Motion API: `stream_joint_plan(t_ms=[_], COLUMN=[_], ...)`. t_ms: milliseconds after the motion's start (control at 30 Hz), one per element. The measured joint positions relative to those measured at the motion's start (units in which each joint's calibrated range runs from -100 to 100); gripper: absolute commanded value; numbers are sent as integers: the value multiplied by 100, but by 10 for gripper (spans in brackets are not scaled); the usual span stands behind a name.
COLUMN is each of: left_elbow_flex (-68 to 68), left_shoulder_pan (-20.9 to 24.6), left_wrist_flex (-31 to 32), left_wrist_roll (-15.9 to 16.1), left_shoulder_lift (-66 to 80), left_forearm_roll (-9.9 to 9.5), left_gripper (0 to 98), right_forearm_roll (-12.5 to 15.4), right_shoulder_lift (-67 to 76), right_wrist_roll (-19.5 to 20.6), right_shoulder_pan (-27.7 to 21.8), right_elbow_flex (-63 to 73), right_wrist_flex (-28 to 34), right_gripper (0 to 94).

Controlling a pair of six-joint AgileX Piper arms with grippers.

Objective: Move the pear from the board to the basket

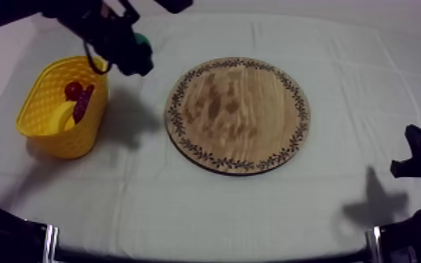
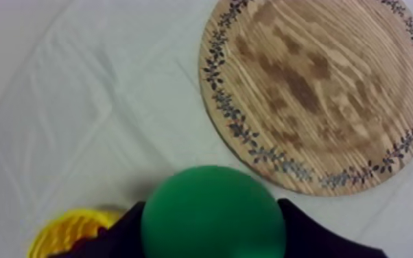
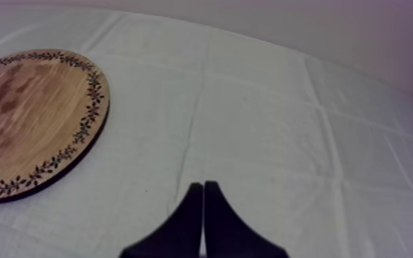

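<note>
Left end effector (image 1: 135, 56): clamped on the green pear (image 2: 213, 213), upper left of the frame, between basket (image 1: 80, 140) and board (image 1: 238, 115) (lifted off the tabletop (image 1: 185, 210)).
Right end effector (image 3: 203, 195): fingers (image 3: 223, 230) together, gripping nothing.
Basket: small red fruit (image 1: 73, 89) inside.

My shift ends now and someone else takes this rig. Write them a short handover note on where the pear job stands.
Left claw: shut on the pear, held up beside the yellow basket, on the side toward the wooden board.
Right claw: shut on nothing, over the cloth beside the board.
Done: the pear is off the board, which is bare.
Left: carry the pear over the basket and open the claw. A small red fruit already lies in the basket.
</note>
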State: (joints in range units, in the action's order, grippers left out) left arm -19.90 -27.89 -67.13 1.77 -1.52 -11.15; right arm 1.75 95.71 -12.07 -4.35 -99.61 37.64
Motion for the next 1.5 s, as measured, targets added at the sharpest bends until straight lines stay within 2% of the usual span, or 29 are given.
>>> stream_joint_plan(t_ms=[300,467,867,1167,1500], left_elbow_flex=[-141,18,643,178,-722], left_shoulder_pan=[76,296,960,1458,1834], left_wrist_flex=[-758,-798,-803,-660,-478], left_wrist_roll=[-430,-575,-962,-908,-862], left_shoulder_lift=[1030,1103,757,621,440], left_forearm_roll=[-255,-361,-402,-544,-554], left_gripper=[642,611,546,546,542], right_forearm_roll=[0,0,0,0,0], right_shoulder_lift=[0,0,0,0,0], right_wrist_roll=[0,0,0,0,0], right_shoulder_pan=[0,0,0,3,3], right_elbow_flex=[0,0,0,0,0], right_wrist_flex=[0,0,5,5,5], right_gripper=[3,3,3,3,3])
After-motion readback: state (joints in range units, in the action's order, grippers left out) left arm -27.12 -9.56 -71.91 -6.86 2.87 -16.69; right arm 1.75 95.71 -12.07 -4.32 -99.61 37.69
